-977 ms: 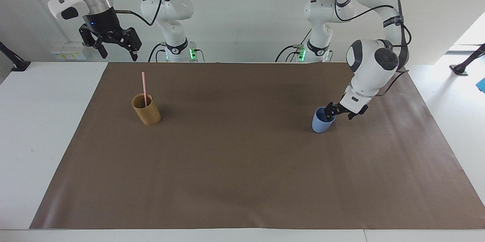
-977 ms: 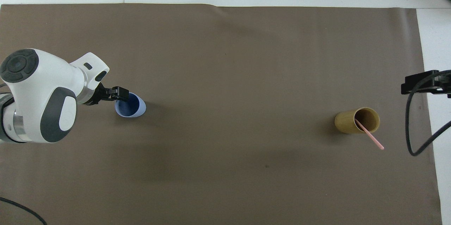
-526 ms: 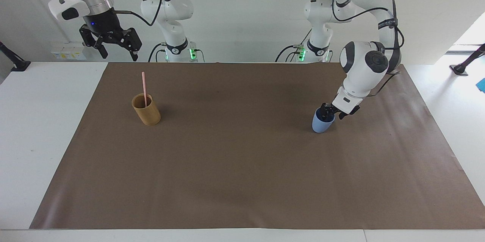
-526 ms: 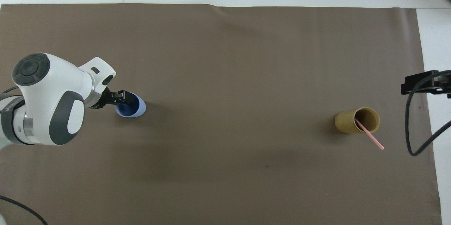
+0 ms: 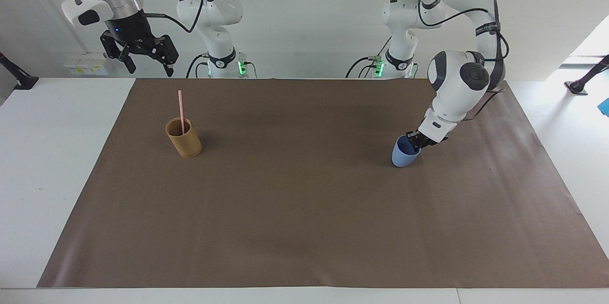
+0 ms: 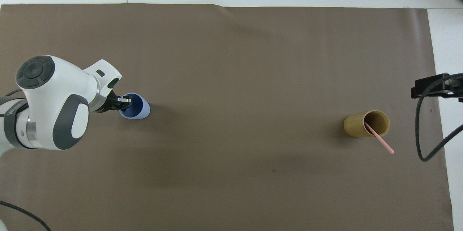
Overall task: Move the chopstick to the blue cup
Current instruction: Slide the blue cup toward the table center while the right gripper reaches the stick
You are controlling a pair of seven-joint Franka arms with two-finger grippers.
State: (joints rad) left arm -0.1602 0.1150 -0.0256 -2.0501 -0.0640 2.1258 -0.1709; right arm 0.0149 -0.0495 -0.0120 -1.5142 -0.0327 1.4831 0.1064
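Note:
The blue cup (image 5: 403, 154) (image 6: 140, 111) stands on the brown mat toward the left arm's end of the table. My left gripper (image 5: 415, 142) (image 6: 124, 103) is shut on the blue cup, pinching the part of its rim toward that end. The pale-pink chopstick (image 5: 181, 108) (image 6: 380, 140) stands leaning in a tan cup (image 5: 185, 141) (image 6: 358, 125) toward the right arm's end. My right gripper (image 5: 149, 70) hangs open, high in the air over the mat's corner beside the tan cup, holding nothing.
A brown mat (image 5: 304, 209) (image 6: 231, 61) covers most of the white table. A black cable (image 6: 421, 129) loops down from the right arm beside the tan cup. Only the two cups stand on the mat.
My left gripper closed onto the blue cup's rim after sliding a little further over it. The right arm, chopstick and tan cup stayed put.

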